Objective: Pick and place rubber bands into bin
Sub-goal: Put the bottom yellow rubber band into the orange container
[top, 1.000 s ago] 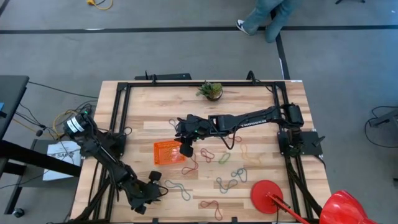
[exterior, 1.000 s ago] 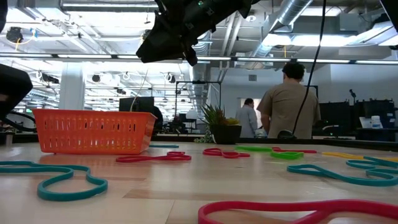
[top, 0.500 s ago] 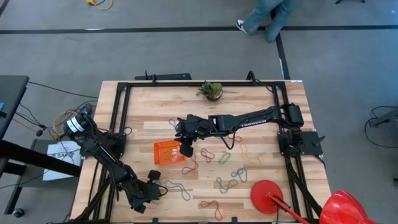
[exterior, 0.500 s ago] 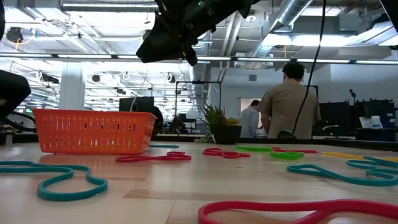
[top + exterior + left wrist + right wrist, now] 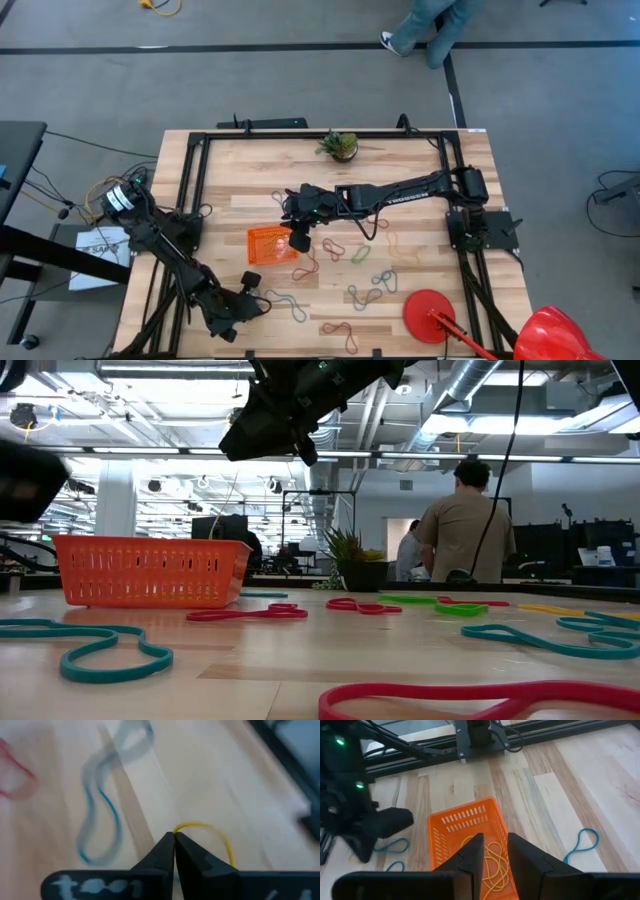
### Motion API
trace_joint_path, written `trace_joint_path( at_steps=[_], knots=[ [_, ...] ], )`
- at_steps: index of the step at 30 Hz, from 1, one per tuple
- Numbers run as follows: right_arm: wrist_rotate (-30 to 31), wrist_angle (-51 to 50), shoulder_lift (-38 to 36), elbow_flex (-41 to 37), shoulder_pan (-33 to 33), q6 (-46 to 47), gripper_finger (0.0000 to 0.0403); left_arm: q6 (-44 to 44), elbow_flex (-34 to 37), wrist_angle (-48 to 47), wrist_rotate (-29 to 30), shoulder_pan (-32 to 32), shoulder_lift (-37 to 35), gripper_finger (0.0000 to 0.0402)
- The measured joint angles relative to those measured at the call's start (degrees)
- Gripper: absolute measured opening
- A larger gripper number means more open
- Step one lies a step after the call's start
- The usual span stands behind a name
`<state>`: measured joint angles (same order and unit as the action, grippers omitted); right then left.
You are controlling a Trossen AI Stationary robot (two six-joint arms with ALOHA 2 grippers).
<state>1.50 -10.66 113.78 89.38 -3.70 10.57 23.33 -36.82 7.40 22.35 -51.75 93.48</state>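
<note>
The orange mesh bin (image 5: pixel 270 244) stands left of the table's middle, and several yellow rubber bands (image 5: pixel 492 857) lie inside it. My right gripper (image 5: pixel 299 239) (image 5: pixel 494 851) hovers open above the bin's right end, high over the table in the low view (image 5: pixel 270 430). Near the table's near-left corner, my left gripper (image 5: pixel 246 291) (image 5: pixel 174 837) is shut on a yellow rubber band (image 5: pixel 220 839). Loose bands rest flat on the wood: a teal one (image 5: pixel 285 303) beside the left gripper, a red one (image 5: pixel 340 333), another teal one (image 5: pixel 365 295) and a green one (image 5: pixel 358 255). My left gripper pinches the yellow rubber band at one end of its loop (image 5: pixel 181 826) between the tips of its two shut fingers. The rest of the loop curves away past the fingertips to one side. Whether the band is clear of the table, I cannot tell.
A flat red round disc (image 5: pixel 430 315) lies near the near-right corner, and a small potted plant (image 5: pixel 341 146) stands at the far edge. Black frame rails (image 5: pixel 195 200) run along the table's sides. People stand in the room beyond the table (image 5: pixel 465 525).
My left gripper has closed and its wrist picture is blurred by motion. The right gripper has stayed still above the bin.
</note>
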Motion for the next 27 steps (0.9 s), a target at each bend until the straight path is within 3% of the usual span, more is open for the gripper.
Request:
trace_joint_path(
  at_steps=[8,12,14,19,25,27],
  knots=[
    [0.0,0.0,0.0,0.0,0.0,0.0,0.0079,-0.6,-4.4,-11.7,18.8,0.0,-12.5,0.0000],
    [0.0,0.0,0.0,0.0,0.0,0.0,0.0079,-0.3,-5.1,-20.4,32.6,0.1,-20.0,0.0000],
    [0.0,0.0,0.0,0.0,0.0,0.0,0.0079,-2.1,-5.2,-23.4,36.7,1.1,-23.3,0.0000],
    [0.0,0.0,0.0,0.0,0.0,0.0,0.0079,-3.5,-5.2,-28.0,35.2,7.5,-27.4,0.0000],
    [0.0,0.0,0.0,0.0,0.0,0.0,0.0079,-3.2,-5.2,-29.4,22.6,16.4,-23.3,0.0000],
    [0.0,0.0,0.0,0.0,0.0,0.0,0.0079,-3.2,-5.2,-29.3,21.2,18.3,-21.0,0.0000]
  ],
)
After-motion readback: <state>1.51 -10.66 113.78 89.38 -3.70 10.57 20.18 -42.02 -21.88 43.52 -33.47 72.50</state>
